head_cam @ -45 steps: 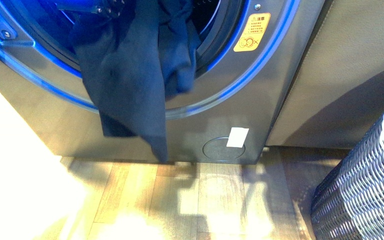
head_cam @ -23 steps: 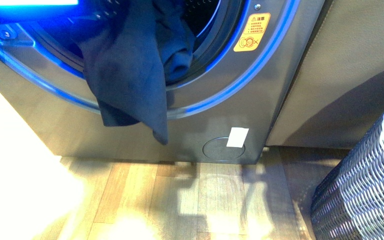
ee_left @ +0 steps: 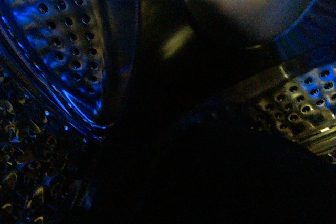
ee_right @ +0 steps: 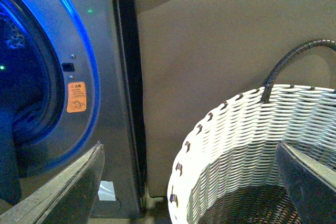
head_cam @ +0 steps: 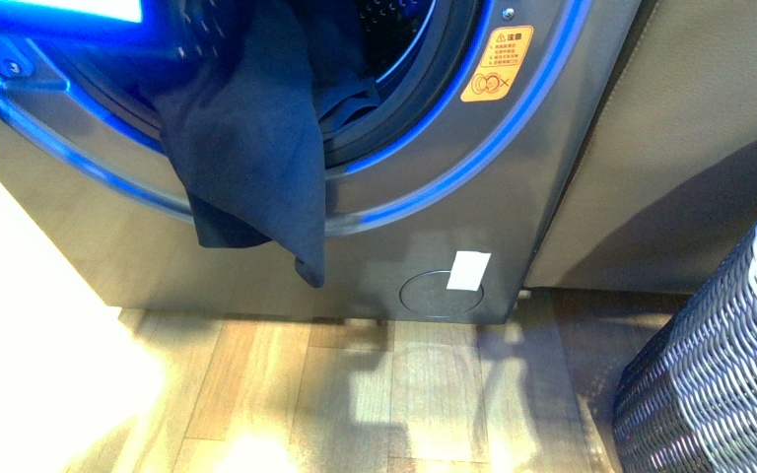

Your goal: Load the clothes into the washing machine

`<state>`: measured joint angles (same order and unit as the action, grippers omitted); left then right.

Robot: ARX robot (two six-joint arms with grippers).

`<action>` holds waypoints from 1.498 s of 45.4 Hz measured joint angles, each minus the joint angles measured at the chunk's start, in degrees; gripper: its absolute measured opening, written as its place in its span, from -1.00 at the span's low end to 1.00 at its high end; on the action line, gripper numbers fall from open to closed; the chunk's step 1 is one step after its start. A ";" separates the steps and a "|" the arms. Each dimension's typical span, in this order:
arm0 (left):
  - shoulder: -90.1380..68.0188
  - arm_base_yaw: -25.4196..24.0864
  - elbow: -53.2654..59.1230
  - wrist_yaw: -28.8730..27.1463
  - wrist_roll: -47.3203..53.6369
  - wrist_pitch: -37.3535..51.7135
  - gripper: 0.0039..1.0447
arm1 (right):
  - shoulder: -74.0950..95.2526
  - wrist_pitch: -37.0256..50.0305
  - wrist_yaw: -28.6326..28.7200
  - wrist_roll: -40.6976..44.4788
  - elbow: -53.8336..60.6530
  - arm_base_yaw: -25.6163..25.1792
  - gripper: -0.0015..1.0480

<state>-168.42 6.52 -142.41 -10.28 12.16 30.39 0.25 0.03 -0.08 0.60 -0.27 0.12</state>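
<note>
1. The washing machine (head_cam: 513,168), a silver-grey front-loader, stands with its porthole open and ringed by a blue glow; a yellow warning sticker (head_cam: 496,63) sits on its front panel beside the opening's right edge.
2. The clothes (head_cam: 251,148), dark navy garments, hang over the lower lip of the porthole: part of the fabric lies inside the drum mouth, the rest drapes down the machine's front, its lowest corner ending above the floor.
3. A second bunched fold of the same dark fabric rests just inside the black rubber gasket (head_cam: 424,89), to the right of the hanging panel.
4. A small white label (head_cam: 468,270) overlaps a round service cover (head_cam: 434,293) near the bottom edge of the machine's front.
5. The left wrist view looks into the perforated steel drum (ee_left: 58,51), lit blue; most of the rest is dark, and the left gripper cannot be made out, so whether it is spread or pressed together cannot be told.
6. The right gripper (ee_right: 189,182) has its fingers (ee_right: 68,187) spread wide apart, pinching nothing, over the rim of the white woven basket (ee_right: 231,135).
7. The basket stands on the wooden floor (head_cam: 355,394), to the right of the machine and in front of a plain grey-brown box (head_cam: 690,148).
</note>
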 joint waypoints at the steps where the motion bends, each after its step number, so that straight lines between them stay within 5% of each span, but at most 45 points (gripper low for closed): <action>1: 0.87 0.20 2.10 0.17 -0.15 1.03 -0.18 | 0.00 0.00 -0.02 -0.02 0.00 0.00 0.86; 13: 13.35 1.07 26.01 0.42 -0.70 16.09 0.91 | 0.00 0.00 -0.02 0.00 0.00 0.00 0.86; 46: 47.23 2.23 81.07 6.03 -6.95 38.34 0.88 | 0.00 0.00 -0.02 0.00 0.00 0.00 0.86; 68: 67.34 1.01 96.26 9.03 -8.41 37.88 0.88 | 0.00 0.00 0.00 0.00 0.00 0.00 0.86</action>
<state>-101.08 7.53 -46.15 -1.26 3.75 68.27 0.25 0.03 -0.08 0.60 -0.27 0.12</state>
